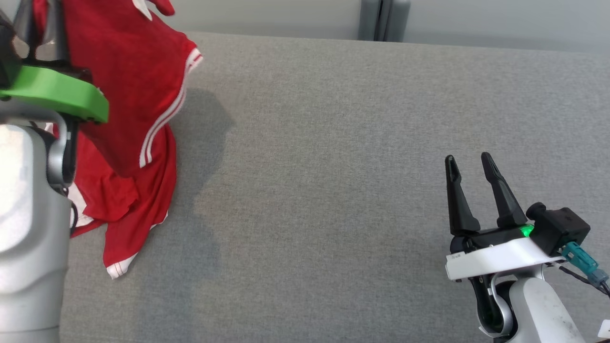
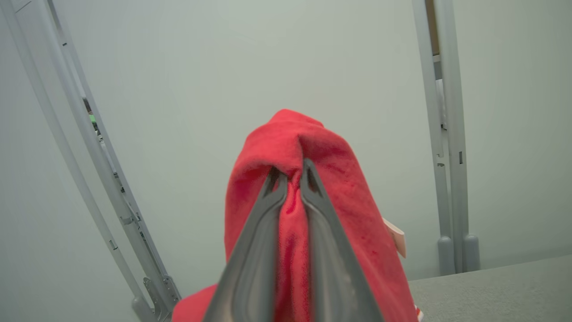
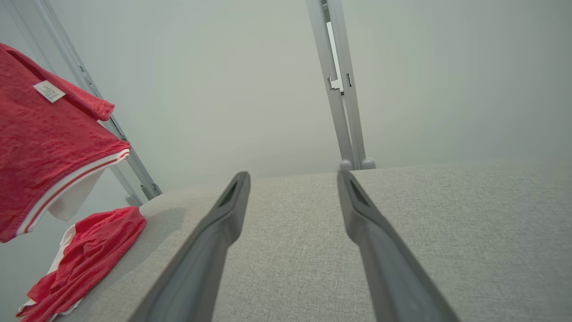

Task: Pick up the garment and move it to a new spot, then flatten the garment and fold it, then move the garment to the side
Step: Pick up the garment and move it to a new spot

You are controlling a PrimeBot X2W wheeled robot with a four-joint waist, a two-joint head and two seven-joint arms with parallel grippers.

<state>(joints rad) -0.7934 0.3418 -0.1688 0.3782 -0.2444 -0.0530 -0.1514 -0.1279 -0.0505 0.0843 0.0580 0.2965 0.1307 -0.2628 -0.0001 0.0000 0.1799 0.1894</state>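
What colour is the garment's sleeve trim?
Sleeve trim: white with a red stripe; best in right wrist view.

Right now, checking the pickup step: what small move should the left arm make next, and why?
Probably move the left gripper sideways a little: it is shut on the red garment, which hangs from it clear of the grey table, so carrying it sideways would not drag it.
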